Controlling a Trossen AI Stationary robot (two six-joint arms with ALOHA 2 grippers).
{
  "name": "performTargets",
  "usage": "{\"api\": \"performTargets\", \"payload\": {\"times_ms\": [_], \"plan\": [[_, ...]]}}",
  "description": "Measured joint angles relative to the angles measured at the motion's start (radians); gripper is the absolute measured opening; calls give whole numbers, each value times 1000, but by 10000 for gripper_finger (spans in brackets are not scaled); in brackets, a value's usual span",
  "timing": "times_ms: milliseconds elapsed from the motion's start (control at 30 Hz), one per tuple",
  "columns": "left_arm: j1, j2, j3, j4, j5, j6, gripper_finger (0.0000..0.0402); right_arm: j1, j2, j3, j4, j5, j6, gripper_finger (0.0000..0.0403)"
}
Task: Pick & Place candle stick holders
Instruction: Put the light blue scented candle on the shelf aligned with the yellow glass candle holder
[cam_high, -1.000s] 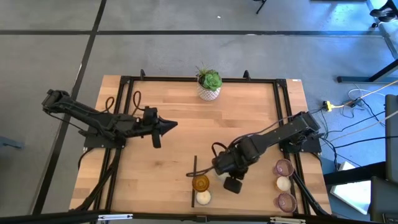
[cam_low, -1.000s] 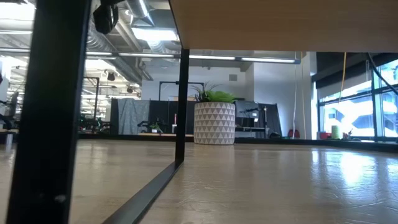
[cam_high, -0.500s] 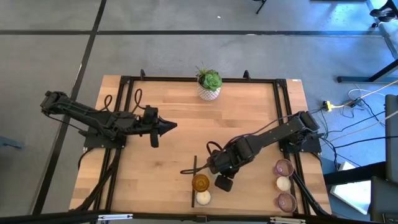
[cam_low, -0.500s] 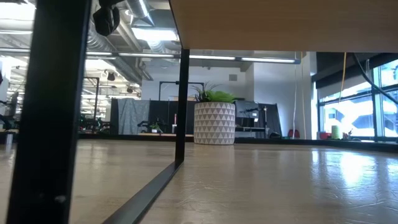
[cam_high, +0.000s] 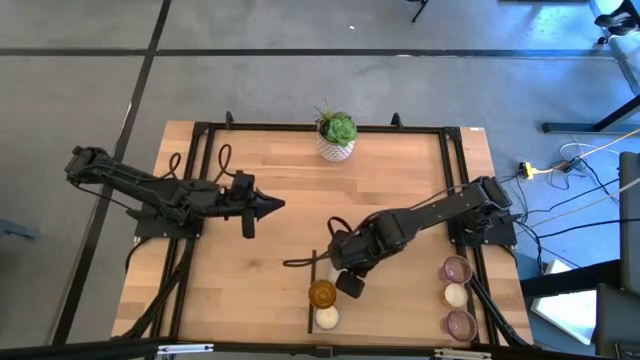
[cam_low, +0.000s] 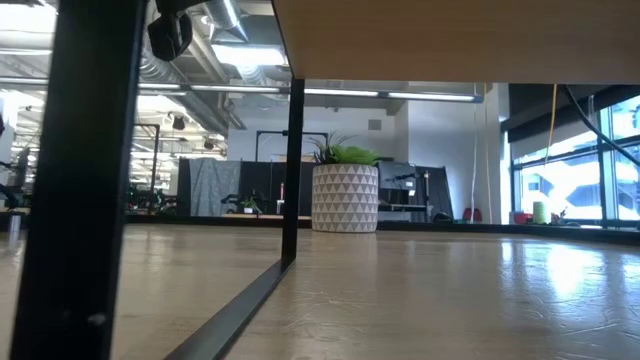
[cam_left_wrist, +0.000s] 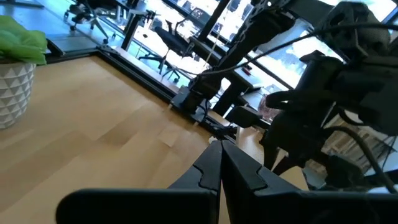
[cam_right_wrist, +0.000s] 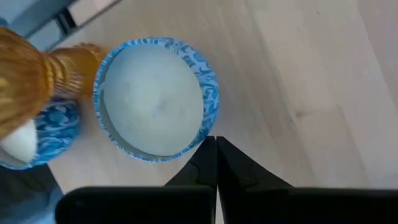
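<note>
Holders first: amber holder sits at the front-centre of the table, w/ a cream holder touching it on the near side; three more, mauve, cream, mauve, line up by the right edge; a sixth is partly hidden under the right gripper. Right wrist view shows a blue-patterned round cup w/ pale inside, just beyond the fingertips, beside the amber one. Judgement: small, rigid, light; glass one prob. slippery & breakable; best grip is across the rim, one finger inside the cup. Right gripper hangs just beside the amber holder, fingers pinched shut, holding nothing; left gripper waits mid-left, also closed & empty. Plant pot at the back edge.
</note>
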Motion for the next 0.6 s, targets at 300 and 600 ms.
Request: {"api": "performTargets", "payload": {"times_ms": [300,600], "plan": [[12,0,0,-29,55,-35,3,-10,0,0,27,7,-11,0],[13,0,0,-29,55,-37,3,-9,0,0,6,-72,7,0]]}}
